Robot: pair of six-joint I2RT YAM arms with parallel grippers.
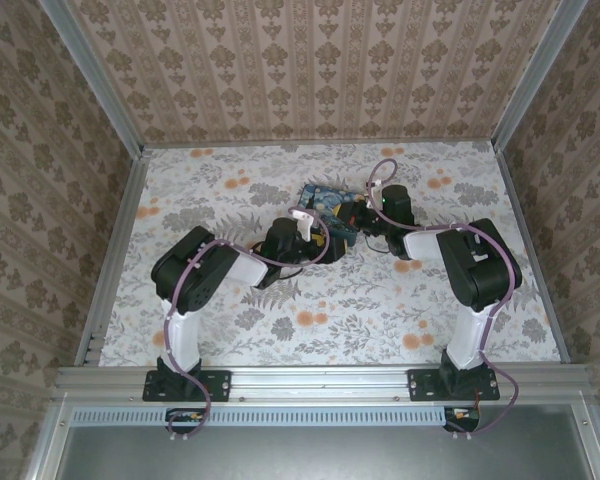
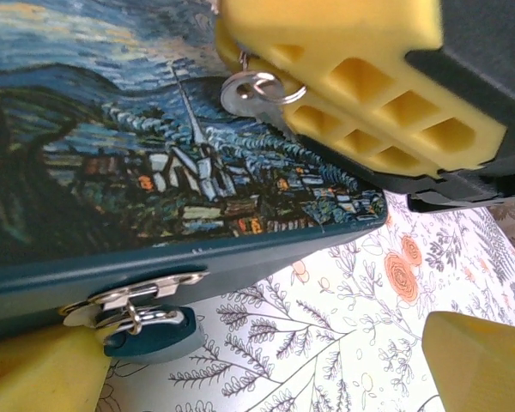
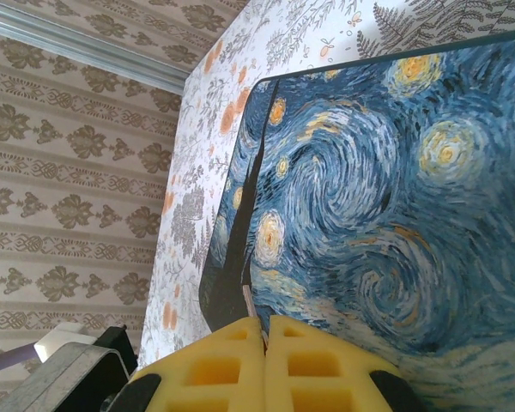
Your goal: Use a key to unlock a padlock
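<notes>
My left tool (image 2: pixel 257 365) stands wide apart, padlock (image 2: pixel 151 336) on box (image 2: pixel 112 129) latch (image 2: pixel 146 287) beside one finger — right tool (image 3: pixel 264 326) clamped on key (image 2: pixel 253 93).

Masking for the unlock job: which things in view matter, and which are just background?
Job: key in right fingers; padlock; hasp; painted case.
Just there: floral table cover; wallpapered walls.
</notes>
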